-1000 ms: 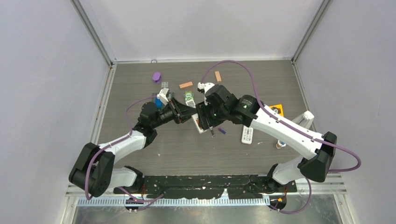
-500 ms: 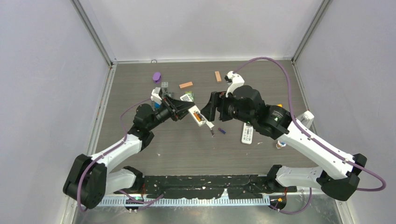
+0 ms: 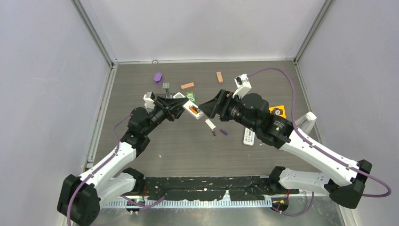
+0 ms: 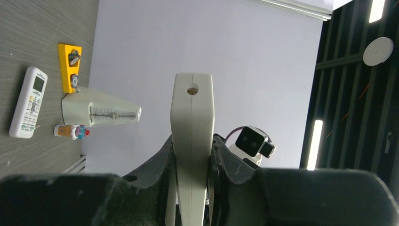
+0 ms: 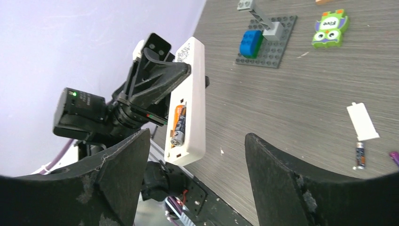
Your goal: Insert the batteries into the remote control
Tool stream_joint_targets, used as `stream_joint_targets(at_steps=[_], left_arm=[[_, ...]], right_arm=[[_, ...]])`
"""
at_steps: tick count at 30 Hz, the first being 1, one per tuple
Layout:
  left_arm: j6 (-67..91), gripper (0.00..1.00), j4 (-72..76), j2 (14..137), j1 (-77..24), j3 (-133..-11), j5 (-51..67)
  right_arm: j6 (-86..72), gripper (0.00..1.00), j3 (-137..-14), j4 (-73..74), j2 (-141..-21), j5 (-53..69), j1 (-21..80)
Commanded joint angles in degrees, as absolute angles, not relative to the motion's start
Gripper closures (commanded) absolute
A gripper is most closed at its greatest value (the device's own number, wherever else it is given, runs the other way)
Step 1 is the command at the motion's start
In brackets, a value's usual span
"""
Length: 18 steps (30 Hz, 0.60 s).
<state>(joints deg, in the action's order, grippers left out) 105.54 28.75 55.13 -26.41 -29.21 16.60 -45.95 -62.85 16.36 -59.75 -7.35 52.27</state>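
Batteries, small thin cylinders: one orange and one dark cell (image 5: 178, 123) sit in the open back compartment of the white rectangular plastic remote control (image 5: 190, 80). This remote is clamped between the narrowly set jaws of the left gripper (image 3: 182, 108) and held off the grey wood-grain table (image 3: 188, 155), compartment facing the right gripper (image 3: 209, 103). The right jaws stand wide apart and grip nothing; the held remote is just ahead of their gap, apart from both fingers. One dark cell (image 5: 360, 155) and one purple cell (image 3: 224, 132) lie loose on the table below the right jaws. The dark one is just beside a small white flat plastic battery cover (image 5: 362, 121). Beyond the left jaws, on the table: a blue toy brick (image 5: 250, 43) on a grey studded plate (image 5: 277, 52), and a green-and-purple owl figure (image 5: 329, 28). Behind the right jaws, beside that arm: a second white remote with buttons (image 3: 249, 136) and a yellow-orange card (image 3: 277, 111).
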Motion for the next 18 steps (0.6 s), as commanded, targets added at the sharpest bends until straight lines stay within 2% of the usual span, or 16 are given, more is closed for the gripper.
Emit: stream_joint_targets(at_steps=[1,10,18], left_arm=[[108.3,1.0,30.3,54.1,-26.6,-30.3,14.7],[109.0,1.0,31.3,54.5,-26.6,-30.2,14.9],[110.4,1.0,32.9,54.0,-26.6,-29.9,14.8]], right_arm=[[-48.8,0.26,-62.5,10.1,-59.1,-6.5,52.4],[-48.6,0.45,-63.5,10.8,-61.2,-5.5,52.5],[-48.9,0.5,-65.4,13.1,-63.5,-5.1,52.4]])
